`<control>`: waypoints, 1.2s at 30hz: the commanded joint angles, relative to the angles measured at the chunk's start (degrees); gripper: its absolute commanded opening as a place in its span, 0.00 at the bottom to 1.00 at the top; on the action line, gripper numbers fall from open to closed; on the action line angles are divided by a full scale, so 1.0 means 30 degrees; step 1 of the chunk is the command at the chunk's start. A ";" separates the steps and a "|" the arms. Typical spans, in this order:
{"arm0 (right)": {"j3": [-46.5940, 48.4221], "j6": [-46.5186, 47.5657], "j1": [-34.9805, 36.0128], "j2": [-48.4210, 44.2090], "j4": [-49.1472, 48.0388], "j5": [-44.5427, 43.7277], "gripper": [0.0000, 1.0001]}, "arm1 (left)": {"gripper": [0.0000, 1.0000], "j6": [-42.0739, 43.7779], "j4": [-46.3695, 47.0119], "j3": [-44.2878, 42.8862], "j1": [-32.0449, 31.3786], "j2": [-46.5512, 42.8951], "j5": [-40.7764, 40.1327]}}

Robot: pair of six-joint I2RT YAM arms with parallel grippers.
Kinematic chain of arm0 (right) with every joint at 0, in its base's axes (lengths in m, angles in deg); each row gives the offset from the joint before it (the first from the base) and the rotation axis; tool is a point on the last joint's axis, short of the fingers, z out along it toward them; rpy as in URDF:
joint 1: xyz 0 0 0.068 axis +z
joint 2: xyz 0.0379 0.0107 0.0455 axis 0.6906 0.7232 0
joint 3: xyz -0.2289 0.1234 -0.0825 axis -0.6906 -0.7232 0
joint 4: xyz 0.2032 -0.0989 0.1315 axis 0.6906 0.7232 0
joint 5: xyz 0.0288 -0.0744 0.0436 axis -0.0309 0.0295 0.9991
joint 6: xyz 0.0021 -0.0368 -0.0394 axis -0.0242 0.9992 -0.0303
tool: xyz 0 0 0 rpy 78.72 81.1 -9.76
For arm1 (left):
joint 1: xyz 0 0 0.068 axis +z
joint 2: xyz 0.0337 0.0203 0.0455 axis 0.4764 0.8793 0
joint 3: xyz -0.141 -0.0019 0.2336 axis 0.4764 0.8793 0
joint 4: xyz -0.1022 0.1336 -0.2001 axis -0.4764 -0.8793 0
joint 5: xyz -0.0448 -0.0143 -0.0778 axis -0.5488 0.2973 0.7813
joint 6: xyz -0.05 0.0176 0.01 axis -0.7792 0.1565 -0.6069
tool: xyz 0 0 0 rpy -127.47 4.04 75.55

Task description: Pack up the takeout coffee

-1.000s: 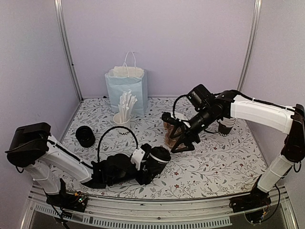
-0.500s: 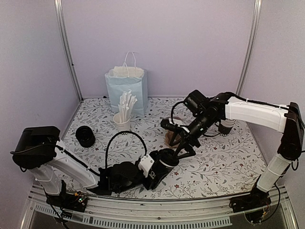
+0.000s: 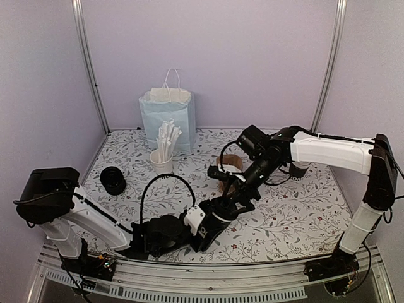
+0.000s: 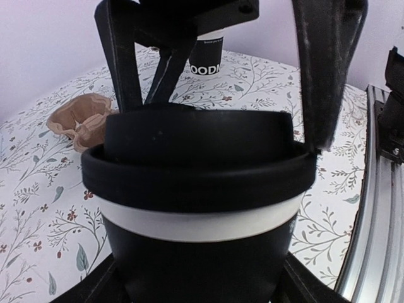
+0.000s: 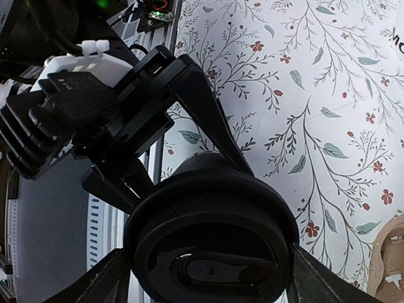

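The coffee cup [image 4: 199,208], black with its black lid on and a white band showing under the rim, is at the near middle of the table [image 3: 297,214], a little in front of the robot's bases. The left gripper [image 3: 213,221] has it pinched round the body, one finger on each side, held up off the tabletop. The cup looks tilted, lid end up and leaning towards the right gripper.

Directly over it hangs the right gripper [image 3: 235,201], jaws spread, one finger either side of the lid. Its wrist view looks straight down on the lid. Whether the fingers actually touch the rim I can't tell. So the cup's long axis runs up into that open gap, and to my eye the right arm only has to come down or close. It is the nearer free arm.

The brown pulp carrier [image 3: 231,163] sits just beyond the cup towards the back, partly under the right arm's wrist, which I'd judge is the thing in the way. A second black cup [image 4: 206,53] stands farther back on the right. Well off to the left are a white cup of straws [image 3: 161,161], a pale blue bag [image 3: 167,117] and a black round thing [image 3: 113,180] I can't identify.
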 commanded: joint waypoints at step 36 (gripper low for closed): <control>0.2712 0.0051 0.2579 0.1487 0.2733 -0.7339 0.89 | 0.89 -0.7534 -0.6391 0.2522 0.0410 -0.8105 0.1750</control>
